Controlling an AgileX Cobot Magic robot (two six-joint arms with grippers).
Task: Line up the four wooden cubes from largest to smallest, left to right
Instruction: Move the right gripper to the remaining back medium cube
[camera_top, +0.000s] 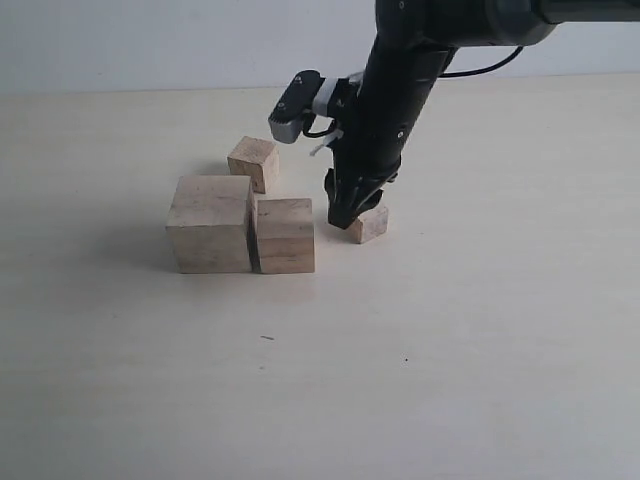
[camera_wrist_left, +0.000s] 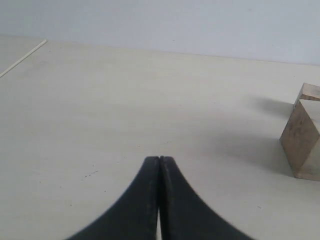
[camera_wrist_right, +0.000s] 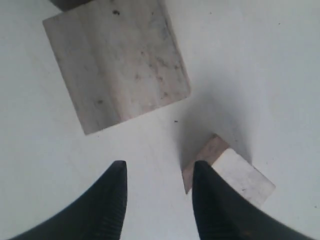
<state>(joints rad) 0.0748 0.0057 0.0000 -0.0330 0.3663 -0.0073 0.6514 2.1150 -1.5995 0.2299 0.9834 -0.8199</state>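
Four pale wooden cubes stand on the table. The largest cube (camera_top: 210, 222) and the second-largest (camera_top: 285, 235) sit side by side, almost touching. The third cube (camera_top: 253, 163) stands just behind them. The smallest cube (camera_top: 369, 224) lies apart to the right, turned at an angle. My right gripper (camera_top: 350, 212) is low at its left side. In the right wrist view this gripper (camera_wrist_right: 159, 167) is open, with bare table between the fingers and the smallest cube (camera_wrist_right: 240, 177) outside them, against one finger (camera_wrist_right: 212, 200). My left gripper (camera_wrist_left: 159, 159) is shut on nothing, out of the exterior view.
A bigger cube (camera_wrist_right: 117, 60) lies a short way beyond the right fingertips. A cube (camera_wrist_left: 302, 137) shows at the edge of the left wrist view. The pale table (camera_top: 450, 380) stretches on all sides, with a light wall behind.
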